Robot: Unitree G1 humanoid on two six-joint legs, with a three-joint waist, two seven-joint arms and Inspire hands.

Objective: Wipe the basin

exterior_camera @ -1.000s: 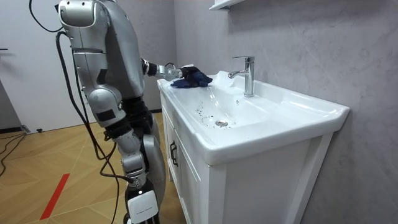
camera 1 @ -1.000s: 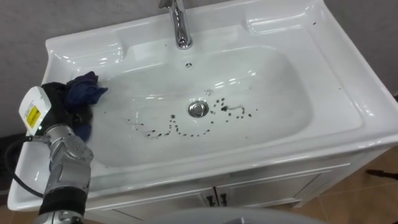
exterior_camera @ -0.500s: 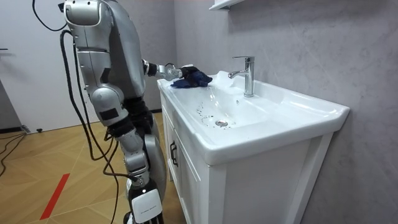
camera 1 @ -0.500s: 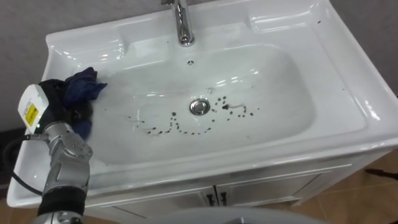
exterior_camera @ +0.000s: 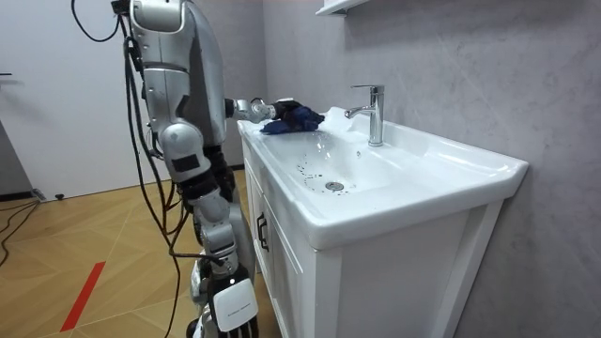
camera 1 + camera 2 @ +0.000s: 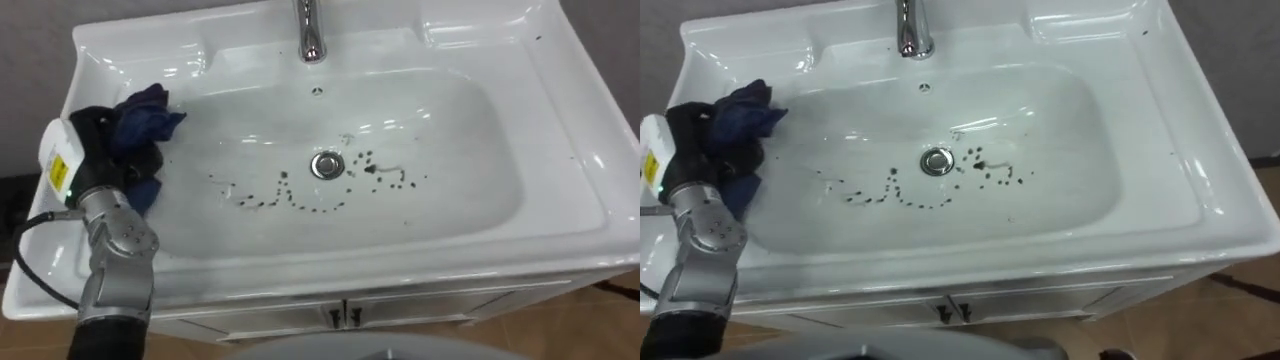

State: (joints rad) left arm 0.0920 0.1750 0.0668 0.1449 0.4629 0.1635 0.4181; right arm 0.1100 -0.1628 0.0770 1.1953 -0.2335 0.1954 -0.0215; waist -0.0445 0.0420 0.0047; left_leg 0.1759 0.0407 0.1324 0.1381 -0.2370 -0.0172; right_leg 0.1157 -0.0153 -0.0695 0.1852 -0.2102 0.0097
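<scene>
Left eye view, left robot hand (image 6: 93, 140) curled round blue cloth (image 6: 150, 112) at basin (image 6: 470, 140) rim

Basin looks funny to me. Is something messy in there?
Yes. Dark specks lie scattered across the floor of the white basin, in a trail around the drain. They look like dirt on an otherwise clean bowl. The left hand holds a dark blue cloth at the basin's left rim, apart from them.

Grey textured wall (image 5: 451, 56), wood floor (image 5: 84, 235) w/ red strip (image 5: 83, 296), shelf (image 5: 338, 7) up top.
</scene>
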